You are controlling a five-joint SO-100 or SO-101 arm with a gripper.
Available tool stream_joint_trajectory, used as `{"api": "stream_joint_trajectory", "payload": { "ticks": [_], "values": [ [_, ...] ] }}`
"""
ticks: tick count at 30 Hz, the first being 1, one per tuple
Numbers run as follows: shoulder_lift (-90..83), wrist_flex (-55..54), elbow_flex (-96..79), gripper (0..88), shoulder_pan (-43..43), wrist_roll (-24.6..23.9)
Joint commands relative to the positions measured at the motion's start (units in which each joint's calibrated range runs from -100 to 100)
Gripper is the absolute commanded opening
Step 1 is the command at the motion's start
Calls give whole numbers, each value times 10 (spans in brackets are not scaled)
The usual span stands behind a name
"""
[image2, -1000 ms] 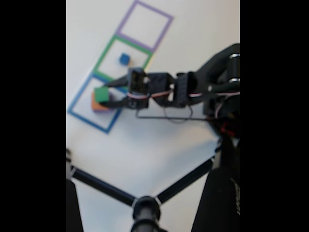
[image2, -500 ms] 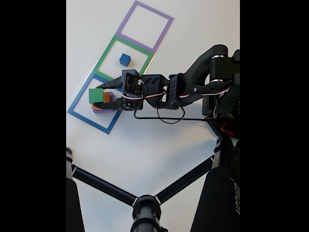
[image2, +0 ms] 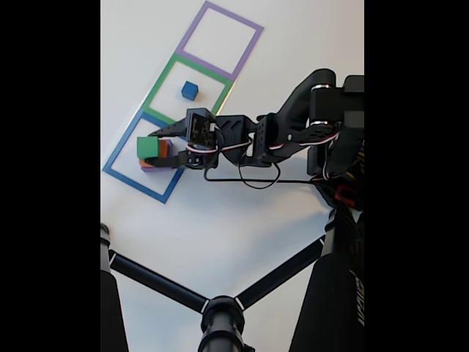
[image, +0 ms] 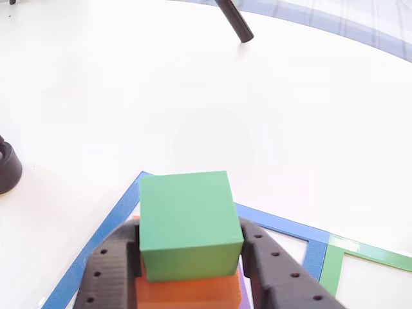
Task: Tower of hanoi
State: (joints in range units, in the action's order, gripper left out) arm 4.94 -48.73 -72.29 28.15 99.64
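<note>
- Sitting on an orange cube (image: pixel 193 291), a green cube (image: pixel 188 222) inside the blue square (image2: pixel 117 155), at the left end of the row of squares in the fixed view.
- Peeking out beneath the orange cube in the other view, a sliver of purple (image: pixel 241 283); cannot tell what it belongs to.
- Flanking the green cube on both sides, the black fingers (image: pixel 109 273) of the tool (image2: pixel 155 149); clenching on it, pads pressing against its left and right faces in the other view.
- Resting alone in the green square (image2: pixel 163 83), well apart from the stack, a small blue cube (image2: pixel 190 90).
- Lying beyond that, toward the top of the fixed view, a purple square (image2: pixel 249 51).
- Reaching in from the right of the fixed view, the black arm (image2: pixel 293 128), with a thin cable (image2: pixel 256 181) looping under it.
- Carrying all of it, a white surface (image2: pixel 220 220).
- Spreading across the bottom of the fixed view, black stand legs (image2: pixel 157 284).
</note>
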Motion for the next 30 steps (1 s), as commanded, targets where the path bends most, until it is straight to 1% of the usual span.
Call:
{"api": "stream_joint_trajectory", "payload": {
  "ticks": [1, 5, 12, 16, 19, 25, 26, 30],
  "values": [
    [0, -21, 7, 166, 4, 4],
    [1, -27, 7, 200, 5, 4],
    [-9, -38, 0, 223, 6, 4],
    [-54, -29, -11, 224, 4, 4],
    [-107, 4, -16, 224, 3, 4],
    [-257, 132, -12, 223, -6, 4],
    [-285, 156, -12, 206, -10, 4],
    [-396, 271, -22, 70, -32, 4]
  ]
}}
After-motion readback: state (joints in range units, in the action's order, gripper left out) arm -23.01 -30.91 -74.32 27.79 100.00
